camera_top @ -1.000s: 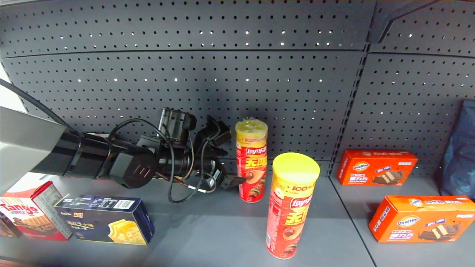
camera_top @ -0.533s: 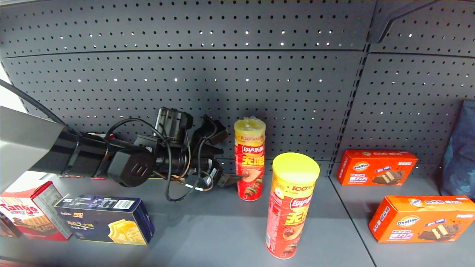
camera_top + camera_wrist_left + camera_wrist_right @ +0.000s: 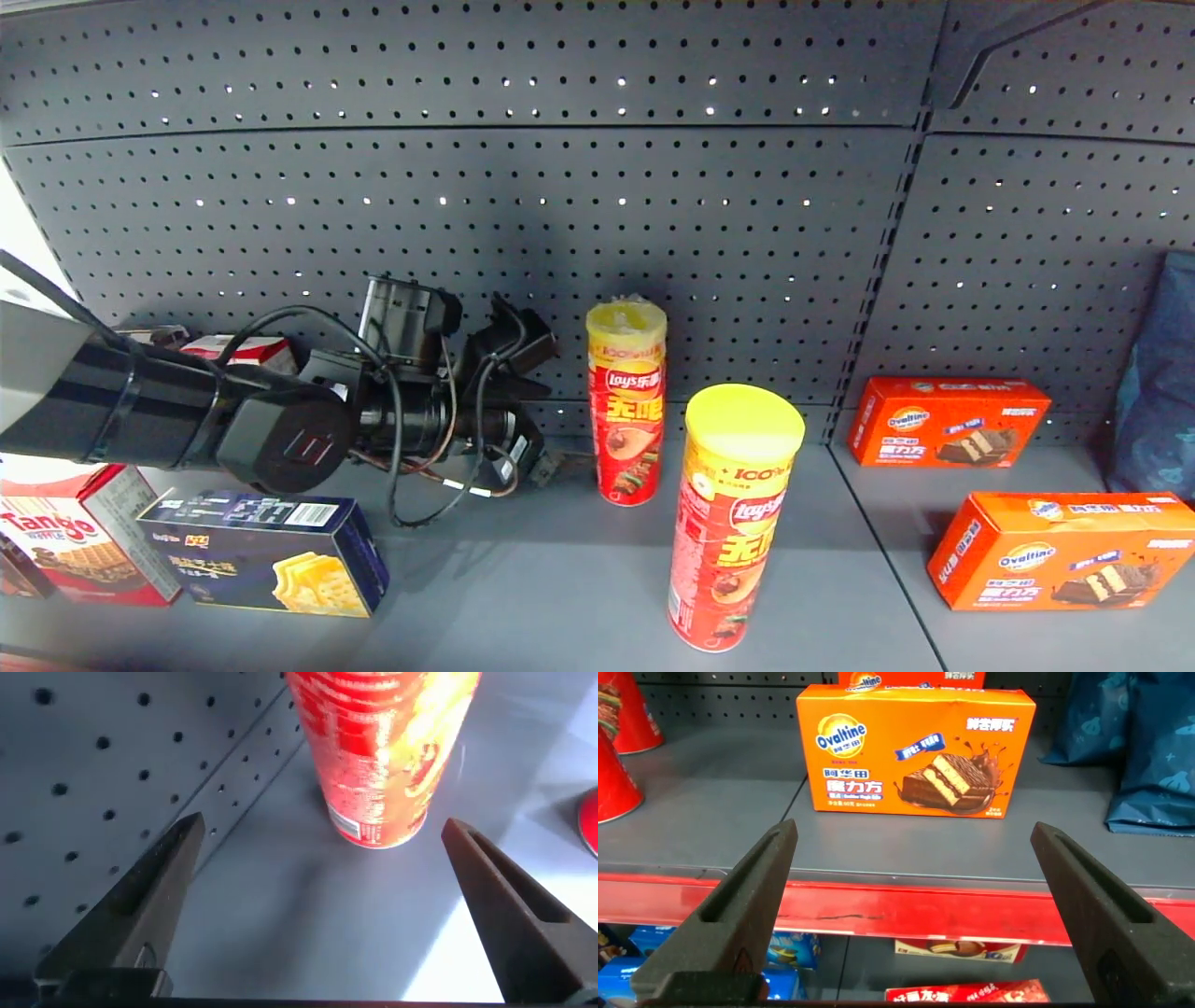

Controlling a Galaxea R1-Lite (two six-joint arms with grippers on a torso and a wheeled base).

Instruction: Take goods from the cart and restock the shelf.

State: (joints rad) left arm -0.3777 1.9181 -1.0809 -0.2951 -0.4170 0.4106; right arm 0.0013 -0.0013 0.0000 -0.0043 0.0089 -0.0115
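The rear chips can [image 3: 626,401] is found standing upright on the grey shelf [image 3: 560,569], close to the perforated back wall [image 3: 653,215] and behind the front chips can [image 3: 733,513], which is placed nearer to the shelf edge and a little to the right. No contact with the rear can is seen any more. One second ago the lower finger of the left gripper [image 3: 555,411] was laid against its side; since then the arm has been drawn back to the left, and a clear gap is now left between the fingers and the can. In the left wrist view the can [image 3: 378,756] is seen beyond the left gripper [image 3: 322,826], whose jaws are spread wide and hold nothing. The can was shifted only slightly during the release and has not been tipped. It is judged that this placing is finished and that another item must be fetched from the cart. The right gripper [image 3: 912,829] is also held wide and empty, in front of an orange box [image 3: 915,751] and the red shelf edge [image 3: 896,905].
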